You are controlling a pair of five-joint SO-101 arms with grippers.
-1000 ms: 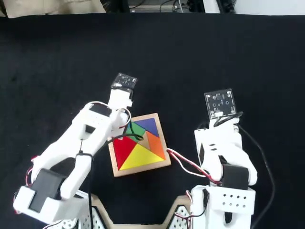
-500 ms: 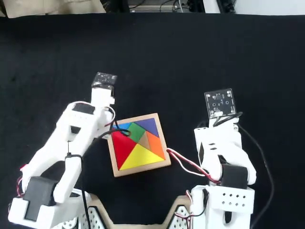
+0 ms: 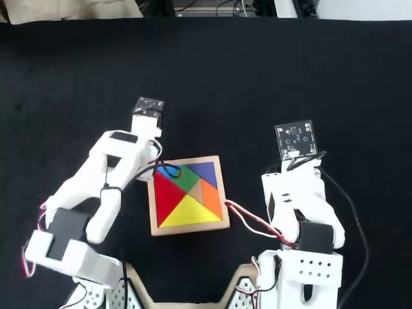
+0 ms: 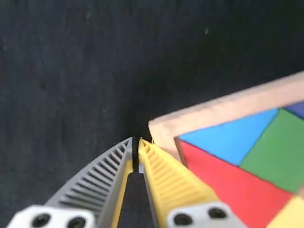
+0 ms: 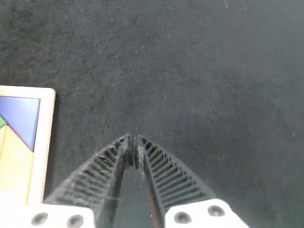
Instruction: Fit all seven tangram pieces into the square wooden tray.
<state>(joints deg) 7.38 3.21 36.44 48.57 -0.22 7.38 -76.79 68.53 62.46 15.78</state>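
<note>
1. Black cloth covers the table (image 3: pixel 290 71), and 2 white arms stand side by side at its near edge.
2. The square wooden tray (image 3: pixel 223 190) lies flat on the cloth between the arms, turned slightly out of line with the table edge.
3. Coloured pieces lie flat inside the tray's rim: a large red triangle (image 3: pixel 166 199) on the left arm's side, a large yellow triangle (image 3: pixel 191 211) along the near edge, and an orange piece (image 3: pixel 209 192) on the right arm's side.
4. Along the far edge sit a light blue piece (image 3: pixel 168 171), a green piece (image 3: pixel 187 177) and a dark blue piece (image 3: pixel 205 170).
5. The left end effector (image 4: pixel 136 142) has its 2 fingers pressed together with nothing between them. Its tip is low over the cloth, just beside the tray's far corner on the left arm's side. Whether it touches the wood cannot be told.
6. The right end effector (image 5: pixel 133 142) is likewise pressed together and holds nothing. It hangs over bare cloth, apart from the tray's rim.
</note>
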